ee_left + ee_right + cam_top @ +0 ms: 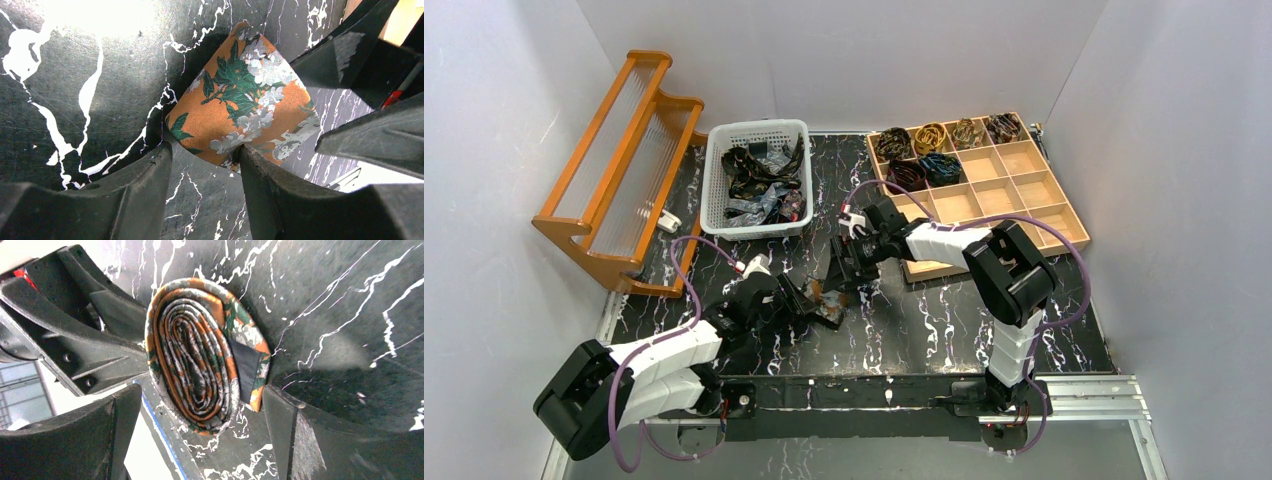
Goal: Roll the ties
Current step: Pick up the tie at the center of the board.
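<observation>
The right end effector (202, 390), spread wide, straddles the rolled orange floral tie (200, 340) on the tabletop (340, 315); the left end effector (205, 150) touches it, grip unclear.

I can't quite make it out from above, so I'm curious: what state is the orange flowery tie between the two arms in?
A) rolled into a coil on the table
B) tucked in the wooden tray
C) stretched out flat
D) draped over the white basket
A: the right wrist view shows the orange floral tie wound in spiral layers into a coil, resting on the dark marbled table.
</observation>
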